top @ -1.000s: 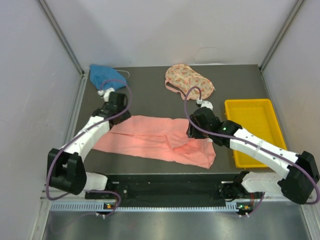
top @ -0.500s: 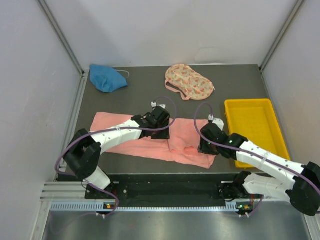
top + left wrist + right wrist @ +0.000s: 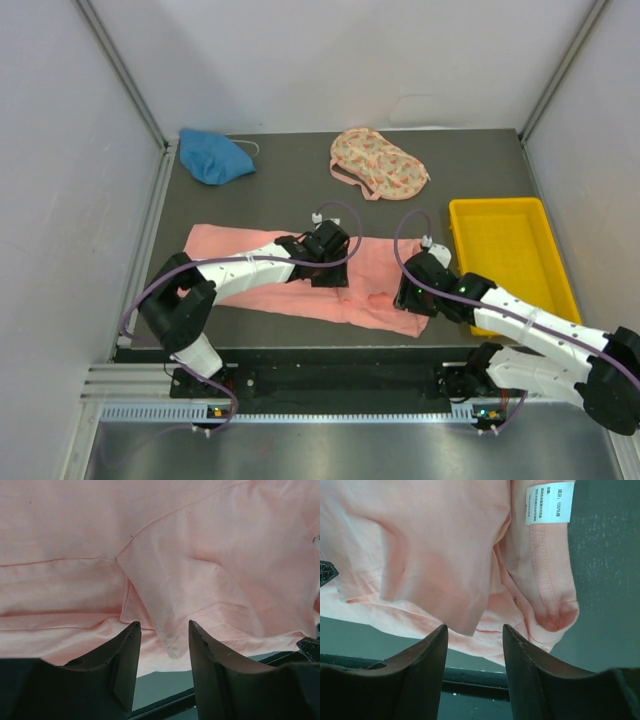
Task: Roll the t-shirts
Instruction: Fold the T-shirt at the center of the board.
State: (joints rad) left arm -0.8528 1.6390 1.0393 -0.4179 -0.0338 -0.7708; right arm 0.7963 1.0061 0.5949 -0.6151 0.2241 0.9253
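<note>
both arms hover over the pink tee [image 3: 375,268] on the table [image 3: 290,195]; left gripper [image 3: 163,628] and right gripper [image 3: 474,630] gape, grasping nothing.

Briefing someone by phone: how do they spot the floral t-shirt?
Find the yellow tray at the right of the table. Beyond its far left corner lies the bunched floral t-shirt. Only it is patterned; the blue t-shirt and pink t-shirt are plain.
</note>
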